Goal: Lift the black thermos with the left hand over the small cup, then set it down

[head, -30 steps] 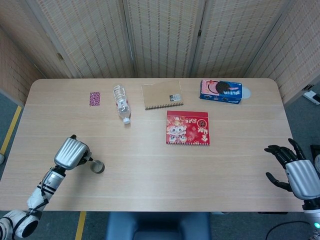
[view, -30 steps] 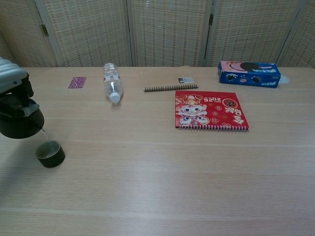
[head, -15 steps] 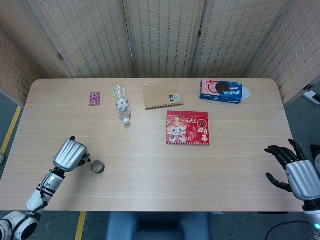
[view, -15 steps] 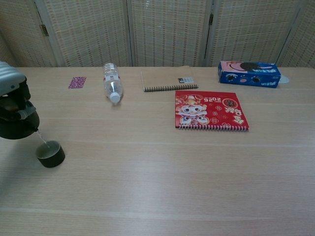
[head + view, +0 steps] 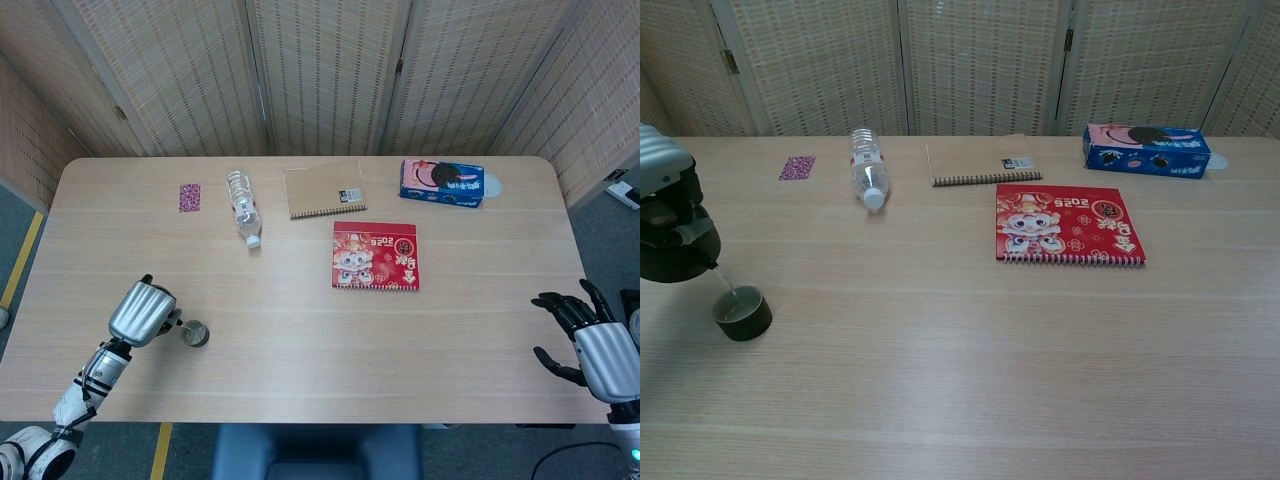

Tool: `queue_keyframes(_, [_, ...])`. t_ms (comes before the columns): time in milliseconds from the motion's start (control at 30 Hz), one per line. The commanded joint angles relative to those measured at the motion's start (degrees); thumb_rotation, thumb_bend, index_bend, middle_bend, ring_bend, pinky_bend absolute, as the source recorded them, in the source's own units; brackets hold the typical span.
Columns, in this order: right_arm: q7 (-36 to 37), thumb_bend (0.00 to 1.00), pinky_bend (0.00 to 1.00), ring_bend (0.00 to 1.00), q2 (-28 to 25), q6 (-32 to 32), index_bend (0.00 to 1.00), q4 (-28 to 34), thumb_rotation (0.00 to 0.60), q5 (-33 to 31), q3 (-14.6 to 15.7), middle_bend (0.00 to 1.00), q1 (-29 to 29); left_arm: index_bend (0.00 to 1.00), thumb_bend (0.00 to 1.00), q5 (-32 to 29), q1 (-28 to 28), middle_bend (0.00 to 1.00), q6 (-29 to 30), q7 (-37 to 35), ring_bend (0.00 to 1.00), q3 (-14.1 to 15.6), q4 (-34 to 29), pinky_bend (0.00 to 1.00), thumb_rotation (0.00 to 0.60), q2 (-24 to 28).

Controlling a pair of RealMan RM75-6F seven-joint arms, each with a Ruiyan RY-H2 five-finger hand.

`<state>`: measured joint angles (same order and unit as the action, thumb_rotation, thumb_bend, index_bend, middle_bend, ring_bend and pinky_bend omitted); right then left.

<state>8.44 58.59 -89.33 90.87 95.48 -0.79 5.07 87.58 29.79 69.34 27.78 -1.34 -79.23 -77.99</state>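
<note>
near the tabletop's front left corner, the left hand (image 5: 143, 312) grips the thermos (image 5: 676, 250) tilted above the cup (image 5: 742, 313), a thin stream falling in. lifting is done; setting down remains. the right hand (image 5: 590, 340) hangs empty, fingers spread.
</note>
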Motion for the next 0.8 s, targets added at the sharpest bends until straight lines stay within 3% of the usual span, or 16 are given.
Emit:
queue_keyframes(33, [0.03, 0.27, 0.04, 0.24, -0.01, -0.11, 0.23, -0.03, 0.6, 0.01, 0.0, 0.26, -0.06, 1.0, 0.5, -0.1, -0.1, 1.0, -0.04, 0.27, 0.92, -0.07, -0.12, 0.53, 0.528, -0.01])
queue_keyframes(800, [0.41, 0.27, 0.04, 0.24, -0.11, -0.92, 0.23, -0.29, 0.6, 0.27, 0.05, 0.26, -0.55, 1.0, 0.5, 0.1, -0.73, 1.0, 0.61, 2.21, 0.92, -0.52, -0.95, 0.53, 0.539, 0.16])
